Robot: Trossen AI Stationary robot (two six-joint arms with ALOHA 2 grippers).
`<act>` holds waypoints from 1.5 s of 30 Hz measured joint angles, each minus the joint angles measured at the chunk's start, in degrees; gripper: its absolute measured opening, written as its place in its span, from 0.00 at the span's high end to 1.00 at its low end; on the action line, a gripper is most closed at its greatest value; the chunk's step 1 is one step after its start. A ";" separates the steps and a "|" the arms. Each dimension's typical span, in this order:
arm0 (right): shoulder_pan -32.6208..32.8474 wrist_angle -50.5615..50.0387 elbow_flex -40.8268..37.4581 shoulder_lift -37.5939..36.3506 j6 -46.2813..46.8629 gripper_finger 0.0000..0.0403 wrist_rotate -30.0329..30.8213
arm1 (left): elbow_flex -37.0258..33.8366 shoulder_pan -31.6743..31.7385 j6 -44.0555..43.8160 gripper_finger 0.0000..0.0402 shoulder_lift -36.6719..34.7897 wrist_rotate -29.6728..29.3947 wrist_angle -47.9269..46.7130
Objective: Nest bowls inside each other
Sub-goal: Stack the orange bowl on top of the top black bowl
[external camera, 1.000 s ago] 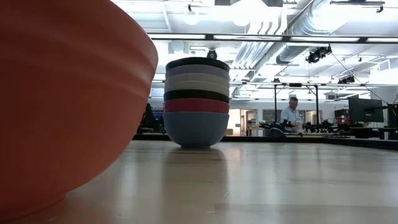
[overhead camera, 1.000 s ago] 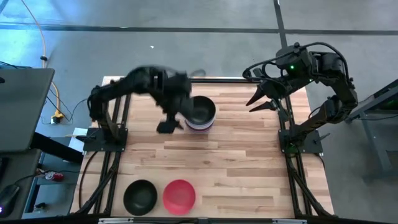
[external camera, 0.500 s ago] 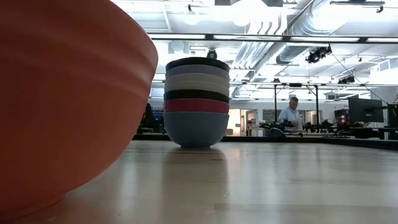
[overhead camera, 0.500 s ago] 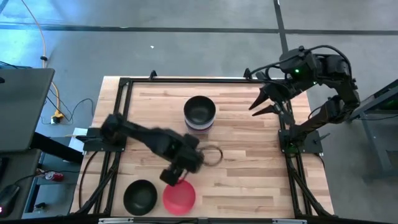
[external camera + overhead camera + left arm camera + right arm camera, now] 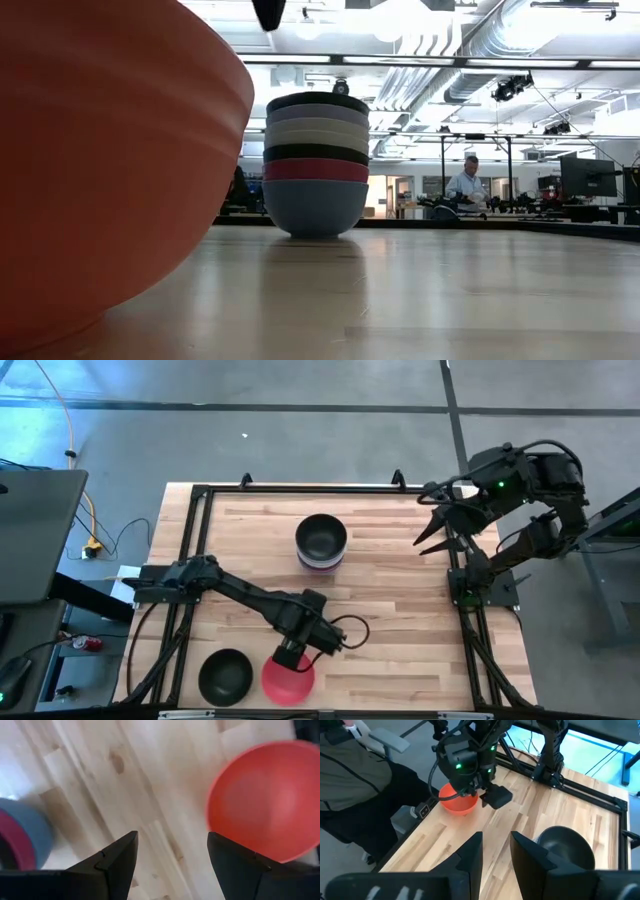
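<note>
The left gripper [image 5: 290,656] is held over the red bowl [image 5: 288,676] near the table's [image 5: 400,620] front edge, its fingers [image 5: 120,860] spread apart and empty; the rim is not between them. A lone black bowl [image 5: 225,676] sits at the red one's nine o'clock. The stack of bowls [image 5: 321,541] stands well apart, toward twelve o'clock. The right gripper [image 5: 432,530] waits at the far right edge, fingers slightly parted, nothing held. If closed off-centre, the red bowl could be tipped or pushed over the edge.
</note>
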 joint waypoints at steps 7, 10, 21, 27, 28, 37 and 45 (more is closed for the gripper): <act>-0.03 0.41 0.00 -0.34 -0.17 0.77 -0.04 | 0.06 -1.87 -4.80 0.43 1.37 3.60 0.37; -0.04 1.03 0.00 -0.25 0.00 0.77 -0.11 | -2.64 -1.92 -6.67 0.43 1.25 4.09 2.14; 0.70 2.85 0.00 0.25 1.22 0.77 -0.19 | -27.42 -2.13 -11.49 0.43 -10.30 5.61 20.76; 0.70 4.16 0.00 0.47 -0.61 0.77 -0.17 | -39.87 -2.70 -16.00 0.43 -19.00 5.78 33.62; 0.70 4.51 0.00 0.49 -0.65 0.77 -0.17 | -41.42 -2.70 -16.37 0.43 -19.77 5.73 34.56; 0.70 6.90 0.00 0.57 -0.66 0.77 0.00 | -49.29 -2.78 -16.47 0.43 -20.17 7.89 43.12; 0.70 7.49 0.00 0.58 -0.65 0.77 0.00 | -52.72 -2.61 -16.36 0.51 -20.18 8.48 47.36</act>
